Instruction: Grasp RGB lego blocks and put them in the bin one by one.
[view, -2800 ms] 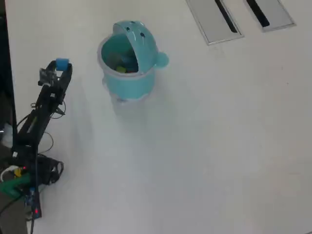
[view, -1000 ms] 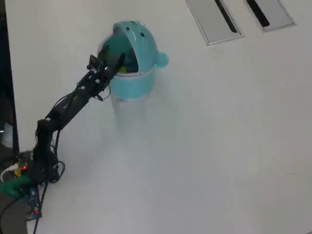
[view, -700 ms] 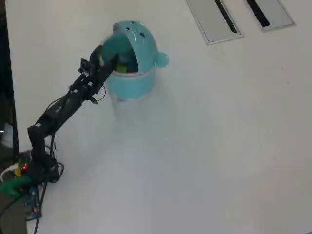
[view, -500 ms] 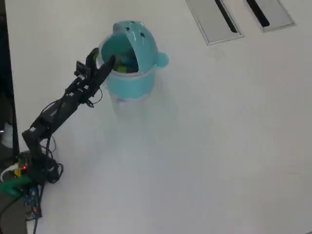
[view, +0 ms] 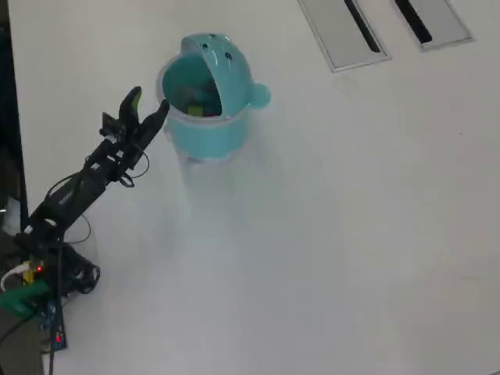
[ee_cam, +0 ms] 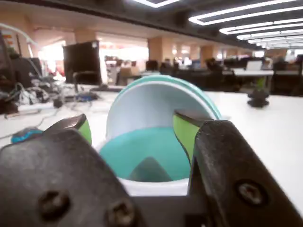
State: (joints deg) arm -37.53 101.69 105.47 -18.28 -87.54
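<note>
**Overhead view: gripper open at the bin mouth, nothing held**

Overhead view, left to right: arm base sits lower left of frame, links run diagonally up toward centre-left. Gripper point(view: 145, 108) is just beside the left rim of the teal bin point(view: 205, 134), upper-centre-left, jaws spread, nothing between them. One tip is near or touching the rim; can't tell which. Bin's hood lid is tipped back toward the top of frame, so the mouth faces the arm — makes sense for drop access. A yellow-green block point(view: 195, 112) is visible inside, with something darker next to it, too small to identify. No loose blocks on the white table point(view: 351, 234). Two recessed slots sit upper right.

Wrist view agrees: green-padded fingers point(ee_cam: 184, 132) frame the bin opening point(ee_cam: 142, 151), gap wide, empty. Opening dead ahead, hood behind it.

Judgement: looks like a release pose beside the bin; task seems at or near done.
</note>
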